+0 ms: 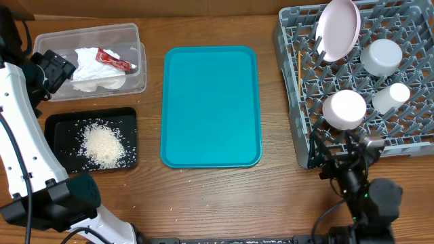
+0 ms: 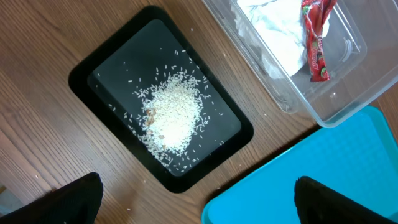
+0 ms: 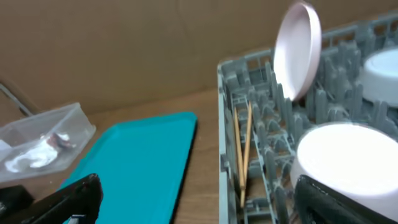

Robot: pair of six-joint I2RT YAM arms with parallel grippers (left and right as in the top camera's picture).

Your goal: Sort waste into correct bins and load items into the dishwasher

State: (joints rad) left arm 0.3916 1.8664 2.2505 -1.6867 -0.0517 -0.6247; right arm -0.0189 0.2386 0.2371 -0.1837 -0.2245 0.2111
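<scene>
Trash first, far left: the clear tub (image 1: 132, 37) has the crumpled napkin (image 1: 91, 68) and the red wrapper (image 1: 114, 61) in it. Both look feather-light and squishy, so you'd pinch them anywhere. Just below it, the black tray (image 1: 57, 125) holds the rice (image 1: 103, 144) in a loose heap, which no claw is going to pinch; I'd tip or scrape it instead. The left claw (image 2: 199, 199) hangs over that tray, spread wide, nothing in it.

The teal tray (image 1: 210, 105) in the middle of the surface is bare.

On the right, the grey rack (image 1: 298, 102) has the dishes:
- chopsticks (image 1: 299, 74) lying along its left edge
- plate (image 1: 339, 28) standing on edge between pegs
- bowl (image 1: 383, 56) and cup (image 1: 391, 97) further right
- another upturned white piece (image 1: 344, 108) up front

That stuff looks stiff, slick and breakable, so I'd grab it by the rim. The sticks are thin and roll, so they're best pinched mid-length. The right claw (image 3: 199, 193) sits by the rack's front corner, also spread open and empty.
</scene>
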